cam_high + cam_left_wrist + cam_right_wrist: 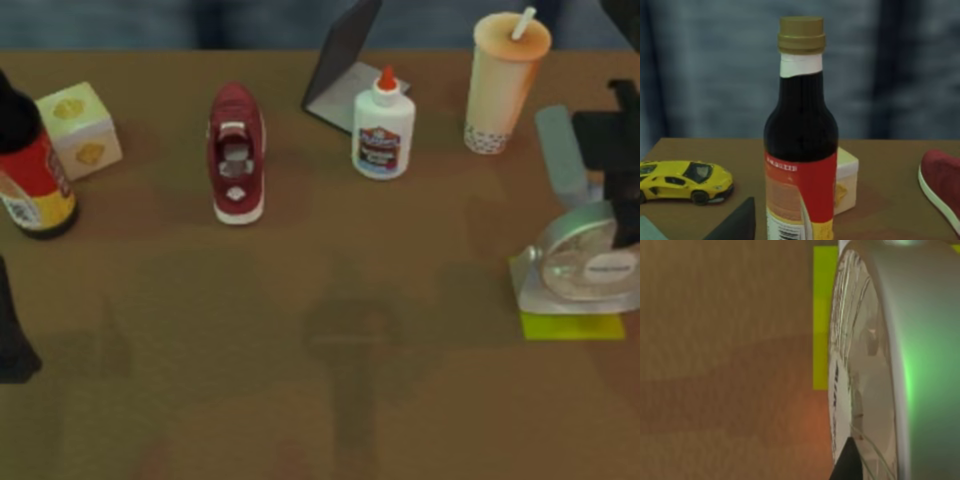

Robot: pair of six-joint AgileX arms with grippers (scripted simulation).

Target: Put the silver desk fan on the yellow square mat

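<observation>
Fan over the mat at the table's three o'clock edge, under our right arm

The small shiny silver-metal desk fan (585, 262) stands at about three o'clock on the brown table (330, 400), its flat base covering most of the thin bright yellow-green square mat (572, 326), of which only the six o'clock strip shows. Our right gripper (622, 170) sits just at the fan's twelve o'clock, against its rim; whether it pinches the fan or is spread we cannot tell. The fan's grille faces six o'clock, so any release goes straight up. Our left arm (12, 345) is parked at nine o'clock, well apart. We count one fan, one mat, one dark sauce bottle (30, 170), one pale cube (80, 130), one red shoe (236, 152), one glue bottle (383, 125), one drink cup (505, 82).
</observation>
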